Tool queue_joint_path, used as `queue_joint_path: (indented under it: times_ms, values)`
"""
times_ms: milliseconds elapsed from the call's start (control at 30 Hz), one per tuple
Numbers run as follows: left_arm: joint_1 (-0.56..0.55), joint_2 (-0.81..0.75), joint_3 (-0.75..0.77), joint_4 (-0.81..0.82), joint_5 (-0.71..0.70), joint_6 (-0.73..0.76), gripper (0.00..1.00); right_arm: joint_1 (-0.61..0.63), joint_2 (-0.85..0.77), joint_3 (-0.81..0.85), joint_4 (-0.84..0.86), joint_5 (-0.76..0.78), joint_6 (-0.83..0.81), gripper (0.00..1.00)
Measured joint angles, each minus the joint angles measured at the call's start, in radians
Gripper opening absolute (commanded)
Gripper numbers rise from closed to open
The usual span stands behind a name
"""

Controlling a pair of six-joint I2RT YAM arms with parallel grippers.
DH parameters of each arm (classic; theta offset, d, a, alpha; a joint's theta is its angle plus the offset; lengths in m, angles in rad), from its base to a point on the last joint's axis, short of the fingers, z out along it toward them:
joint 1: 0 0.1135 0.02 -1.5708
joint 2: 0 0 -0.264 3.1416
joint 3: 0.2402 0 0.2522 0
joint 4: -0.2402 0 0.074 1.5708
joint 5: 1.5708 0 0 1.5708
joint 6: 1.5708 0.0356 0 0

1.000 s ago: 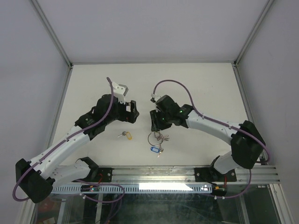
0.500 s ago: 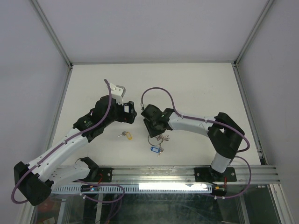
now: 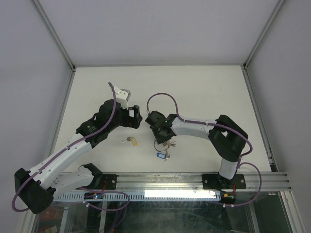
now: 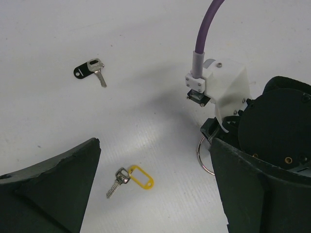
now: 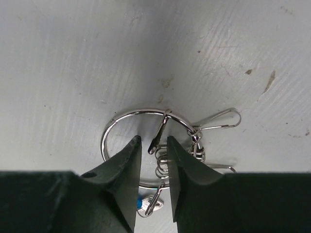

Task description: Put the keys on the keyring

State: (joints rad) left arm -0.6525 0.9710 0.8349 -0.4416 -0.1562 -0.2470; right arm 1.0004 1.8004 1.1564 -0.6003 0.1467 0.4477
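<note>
The keyring (image 5: pixel 112 125), a thin silver ring with several small silver clips, lies on the white table; it also shows in the top view (image 3: pixel 163 143) and partly in the left wrist view (image 4: pixel 202 156). My right gripper (image 5: pixel 151 143) points down inside the ring, its jaws a narrow gap apart with one clip (image 5: pixel 159 134) between the tips. The blue key (image 3: pixel 160 156) lies just near of the ring. The yellow-tag key (image 4: pixel 131 177) lies well below the fingers of my left gripper (image 4: pixel 155 194), which is wide open above it. It also shows in the top view (image 3: pixel 130 141).
A small key with a black head (image 4: pixel 89 69) lies on the table beyond the yellow-tag key. The right arm's white wrist camera (image 4: pixel 224 86) and purple cable sit close to my left gripper's right finger (image 4: pixel 262 189). Grey walls enclose the table.
My right arm has brought its gripper down over the keyring. My left gripper has shifted only slightly.
</note>
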Motion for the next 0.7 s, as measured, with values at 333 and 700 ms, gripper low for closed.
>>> queue_joint_path:
  times_ms: [333, 700]
  values:
    - [0.000, 0.000, 0.000, 0.000, -0.001, 0.000, 0.93, 0.000, 0.009, 0.002, 0.026, 0.021, -0.002, 0.10]
    - [0.000, -0.027, -0.009, 0.008, -0.002, 0.021, 0.99, -0.005, -0.044, -0.027, 0.030, 0.023, -0.037, 0.00]
